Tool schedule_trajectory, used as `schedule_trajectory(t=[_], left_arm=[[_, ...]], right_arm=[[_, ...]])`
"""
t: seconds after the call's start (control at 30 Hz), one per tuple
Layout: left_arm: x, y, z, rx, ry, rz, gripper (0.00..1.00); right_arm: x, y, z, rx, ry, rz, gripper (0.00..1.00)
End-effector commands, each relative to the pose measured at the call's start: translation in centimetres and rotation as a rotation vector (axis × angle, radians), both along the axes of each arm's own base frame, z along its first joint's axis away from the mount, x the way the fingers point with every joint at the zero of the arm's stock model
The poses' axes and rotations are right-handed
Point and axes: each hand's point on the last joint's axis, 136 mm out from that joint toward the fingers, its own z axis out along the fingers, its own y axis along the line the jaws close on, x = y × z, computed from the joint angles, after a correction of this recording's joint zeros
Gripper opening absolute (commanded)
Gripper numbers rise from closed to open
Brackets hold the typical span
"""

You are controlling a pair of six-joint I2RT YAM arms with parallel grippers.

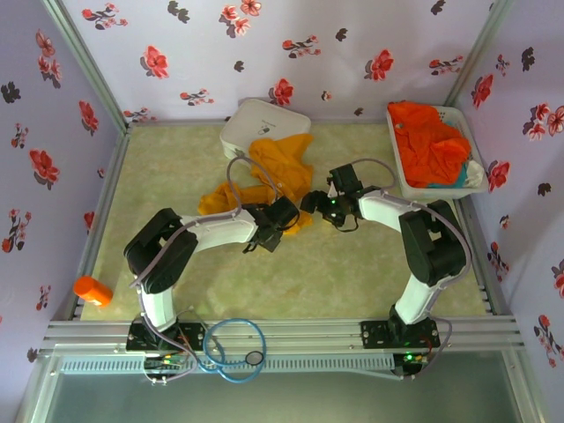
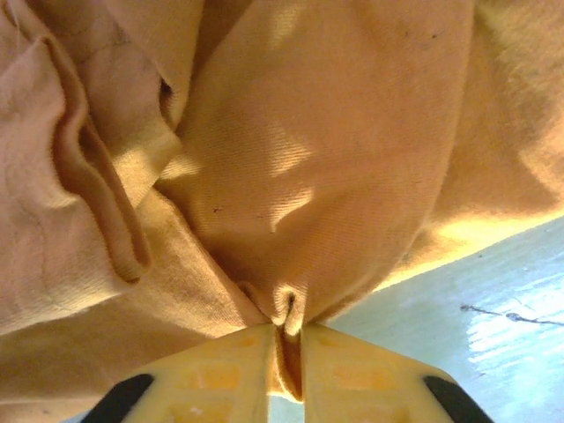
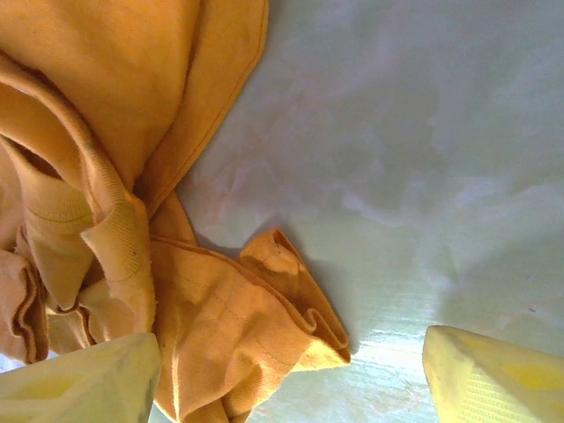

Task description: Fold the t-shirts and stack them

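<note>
A golden yellow-orange t-shirt (image 1: 264, 181) lies crumpled in the middle of the table, its far part draped over a white case. My left gripper (image 1: 284, 214) is shut on a fold of that t-shirt (image 2: 335, 176), and the cloth is pinched between its yellow fingers (image 2: 220, 370). My right gripper (image 1: 313, 204) stands open just to the right, over the shirt's near edge. In the right wrist view a bunched corner of the t-shirt (image 3: 256, 326) lies between its wide-apart fingertips (image 3: 493, 379). A brighter red-orange t-shirt (image 1: 429, 143) sits heaped in a white basket (image 1: 407, 187) at the back right.
The white rounded-square case (image 1: 256, 122) stands at the back, partly under the yellow shirt. A small orange cylinder (image 1: 92, 291) lies at the front left edge. Flowered walls close in the table on three sides. A blue cable loop (image 1: 233, 348) hangs at the front rail.
</note>
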Motion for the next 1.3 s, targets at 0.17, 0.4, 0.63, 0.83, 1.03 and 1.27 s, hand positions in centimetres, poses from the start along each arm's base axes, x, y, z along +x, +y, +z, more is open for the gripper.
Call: schedule_trajectory(t=[0.17, 0.4, 0.63, 0.83, 1.03, 1.27], left_arm=[[1.5, 2.0, 3.4, -0.008, -0.044, 0.054, 0.0], [2.6, 3.6, 7.3, -0.106, -0.063, 0.11, 0.0], [4.4, 5.7, 12.4, -0.273, -0.109, 0.2, 0.0], [6.4, 9.0, 17.1, -0.465, -0.177, 0.319, 0.0], [7.6, 13.9, 20.3, -0.515, -0.266, 0.436, 0.0], [7.7, 20.4, 21.8, -0.586, -0.366, 0.626, 0.0]], right_arm=[[-0.5, 0.4, -0.5, 0.011, 0.03, 0.008, 0.76], [-0.8, 1.3, -0.2, 0.04, 0.026, 0.035, 0.74], [-1.7, 3.8, -0.9, 0.034, 0.034, 0.08, 0.7], [-2.0, 5.4, -1.5, 0.057, 0.035, 0.073, 0.49], [-1.6, 4.0, -0.2, 0.021, -0.019, 0.03, 0.0], [-2.4, -2.8, 1.2, -0.029, -0.038, -0.101, 0.0]])
